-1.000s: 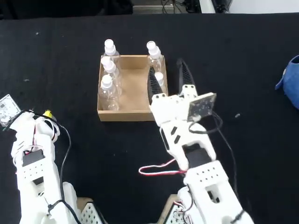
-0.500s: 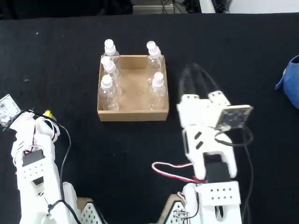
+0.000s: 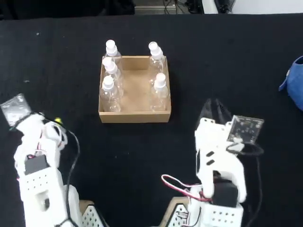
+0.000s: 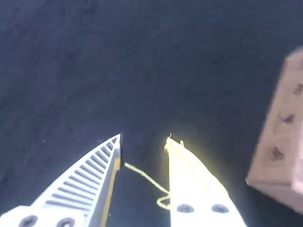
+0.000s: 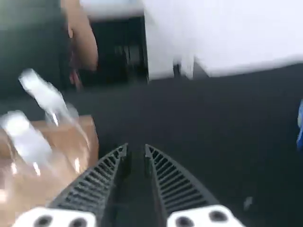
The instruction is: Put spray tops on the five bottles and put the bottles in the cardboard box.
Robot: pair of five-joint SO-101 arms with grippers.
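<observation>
Your cardboard box (image 3: 135, 116) sits on the table (image 3: 236, 56) a little left of the middle, nearer the far edge than the near one. All five bottles (image 3: 108, 92) stand upright in it, each wearing a white top (image 3: 160, 78). Three run along the box's left wall and two along its right wall, and the two farthest caps show over the far wall.

Your right gripper (image 5: 136, 150) hangs over bare table off the box's near right corner, well apart from it. Its black fingers (image 3: 214, 108) are closed and hold nothing.

Your left gripper (image 4: 143, 139) is near the table's left edge, well apart from the box, with one corner of the box visible off to its side. Its fingers are spread and hold nothing, and a thin yellow thread (image 4: 147, 178) crosses the gap between them.

A blue thing (image 3: 296, 81) lies at the table's right edge.
</observation>
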